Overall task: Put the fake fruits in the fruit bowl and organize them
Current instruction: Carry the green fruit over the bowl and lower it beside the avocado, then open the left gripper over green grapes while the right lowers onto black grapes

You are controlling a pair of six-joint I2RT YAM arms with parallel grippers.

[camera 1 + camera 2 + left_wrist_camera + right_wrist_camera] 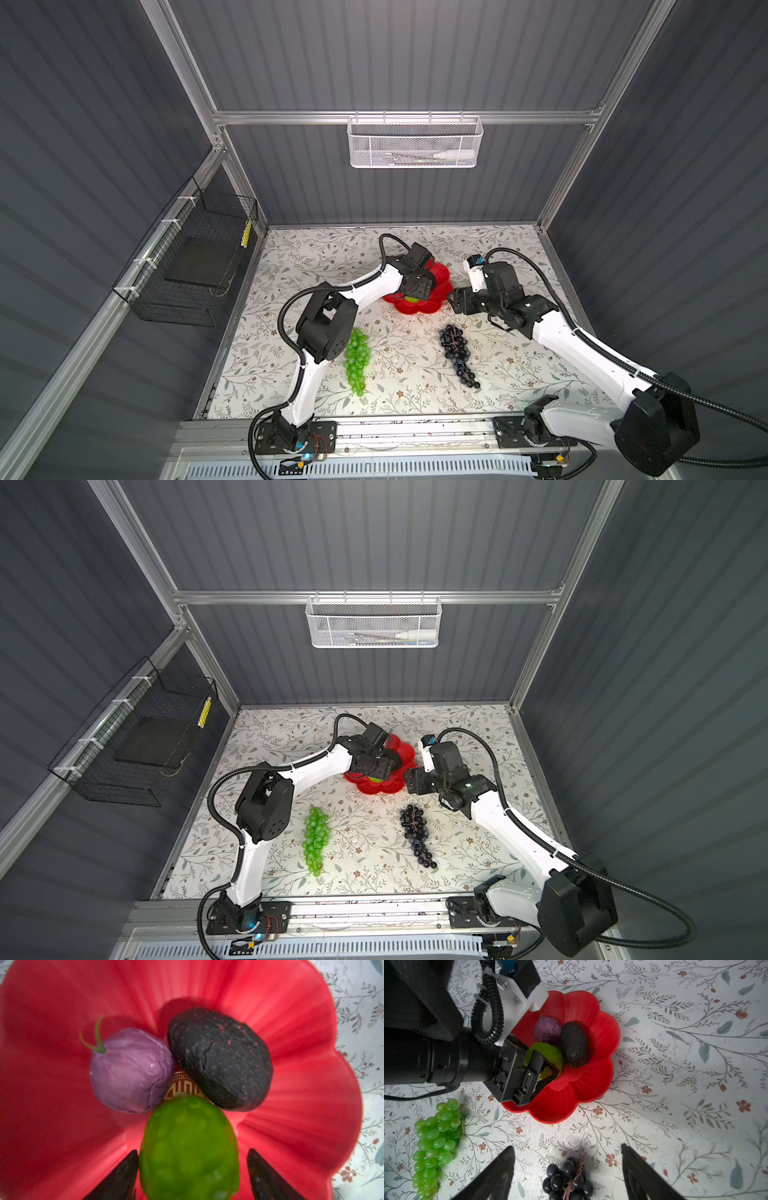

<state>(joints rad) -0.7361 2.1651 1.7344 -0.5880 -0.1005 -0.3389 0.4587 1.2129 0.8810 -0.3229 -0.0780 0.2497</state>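
**Three fruits in the red bowl, both grape bunches out on the worktop**

In both top views, the fruit bowl (440, 276) sits toward the back of the flowered worktop (519, 374). Your left pincer (413, 296) hangs over the bowl's near side, with a sliver of the green bumpy ball (411, 298) showing under it. Your right pincer (455, 300) is just beside the bowl's right rim. The green grape bunch (316, 839) lies in front of the bowl on the left. The dark grape bunch (417, 835) lies in front on the right. The two are well apart and both are outside the bowl.

In the left wrist view, the green bumpy ball (187, 1126) rests in the bowl between the black fingers (122, 1176). The jaws stand wide, red bowl shows between the ball and one finger, and nothing is gripped. The purple round fruit (131, 1072) and the avocado (220, 1057) touch each other, and all three fruits crowd over the gold label (182, 1086) at the bowl's centre.

In the right wrist view, your right pincer (567, 1146) is spread wide and empty. The stem end of the dark grape bunch (566, 1178) shows on the worktop in the gap between its fingers.
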